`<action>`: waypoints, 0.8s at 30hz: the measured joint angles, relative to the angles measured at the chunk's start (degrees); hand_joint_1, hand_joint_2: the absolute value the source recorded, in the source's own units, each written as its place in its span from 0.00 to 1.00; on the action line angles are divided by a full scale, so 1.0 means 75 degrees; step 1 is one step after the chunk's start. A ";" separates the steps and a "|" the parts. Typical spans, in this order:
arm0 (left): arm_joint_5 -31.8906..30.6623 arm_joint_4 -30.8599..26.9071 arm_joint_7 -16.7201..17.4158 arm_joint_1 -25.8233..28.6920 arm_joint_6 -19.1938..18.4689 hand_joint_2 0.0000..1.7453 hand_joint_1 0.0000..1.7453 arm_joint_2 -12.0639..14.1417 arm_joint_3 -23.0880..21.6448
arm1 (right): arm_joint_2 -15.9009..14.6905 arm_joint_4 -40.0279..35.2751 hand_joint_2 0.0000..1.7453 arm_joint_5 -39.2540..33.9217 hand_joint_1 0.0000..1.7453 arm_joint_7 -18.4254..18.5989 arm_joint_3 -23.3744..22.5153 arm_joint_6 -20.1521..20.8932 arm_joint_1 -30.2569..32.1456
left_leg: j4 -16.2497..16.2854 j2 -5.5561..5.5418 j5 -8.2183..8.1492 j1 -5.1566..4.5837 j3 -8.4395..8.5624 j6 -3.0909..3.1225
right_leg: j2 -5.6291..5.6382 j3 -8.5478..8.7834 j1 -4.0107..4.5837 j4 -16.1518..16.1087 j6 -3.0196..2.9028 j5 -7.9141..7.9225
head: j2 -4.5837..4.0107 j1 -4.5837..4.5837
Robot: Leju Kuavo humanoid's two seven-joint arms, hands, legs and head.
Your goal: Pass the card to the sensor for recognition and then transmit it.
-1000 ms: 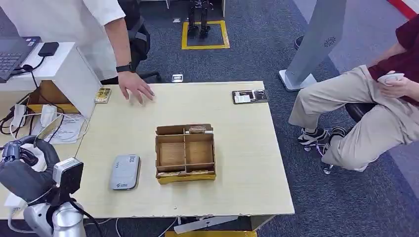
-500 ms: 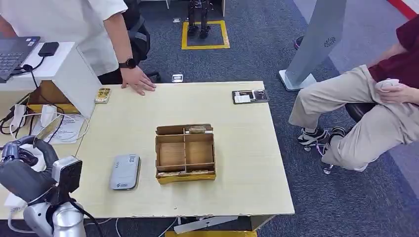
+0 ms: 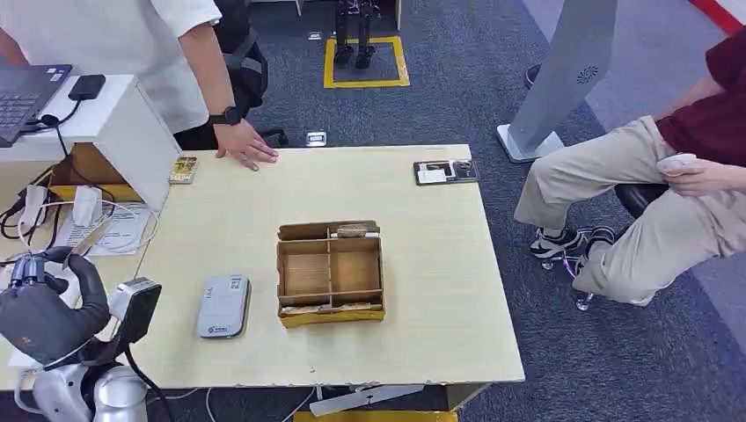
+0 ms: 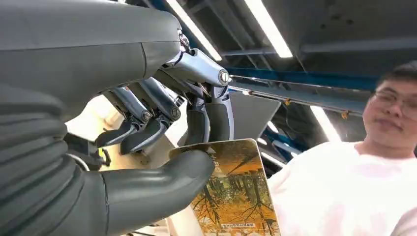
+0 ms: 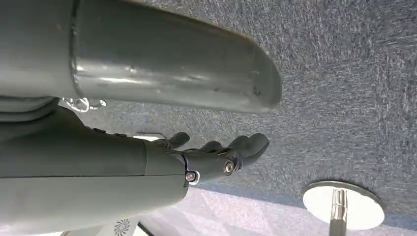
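Now the left hand point(image 4: 162, 147), pinching the card point(image 4: 233, 196) between thumb and fingers, should lower it flat over the grey sensor point(image 3: 222, 306) while the right hand point(image 5: 216, 157) hangs empty, fingers loosely apart.

From my seat, the card point(image 4: 231, 196) runs off the lower edge of the left wrist view, and the thumb of my left hand point(image 4: 162, 147) covers one corner of it, so the small print along its bottom stays unreadable. In the head view that hand point(image 3: 44, 308) is partly cut off at the frame's left edge. The markings on the grey sensor point(image 3: 223, 306) are too small for me to read. The standing person point(image 3: 132, 53) is cut off at the top edge, the seated person point(image 3: 669, 193) at the right edge.
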 joint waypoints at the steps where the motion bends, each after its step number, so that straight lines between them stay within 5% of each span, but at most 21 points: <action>1: -0.0049 0.0020 0.0047 0.0011 0.0000 1.00 1.00 0.0000 0.0000 | 0.0000 0.0000 0.00 -0.0006 0.00 0.0000 0.0000 -0.0003 0.0000 | 0.0000 0.0000 0.0000 0.0000 0.0000 0.0000 | 0.0000 0.0000 0.0000 0.0000 0.0000 0.0000 | 0.0000 0.0000; 11: -0.0964 0.0236 0.0539 0.0184 0.0000 1.00 1.00 -0.0009 -0.0099 | -0.0035 0.0035 0.00 -0.0120 0.00 0.0006 0.0015 -0.0003 0.0004 | 0.0000 0.0000 0.0000 0.0000 0.0000 0.0000 | 0.0001 -0.0001 0.0000 0.0000 0.0000 0.0000 | 0.0000 -0.0003; 24: -0.0958 0.0726 0.0594 0.0455 0.0003 1.00 1.00 -0.0003 -0.0490 | -0.0050 0.0038 0.00 -0.0239 0.00 0.0073 0.0067 -0.0003 0.0047 | 0.0000 -0.0001 0.0000 0.0000 -0.0001 0.0000 | -0.0001 -0.0002 0.0000 0.0000 0.0000 0.0000 | 0.0000 0.0000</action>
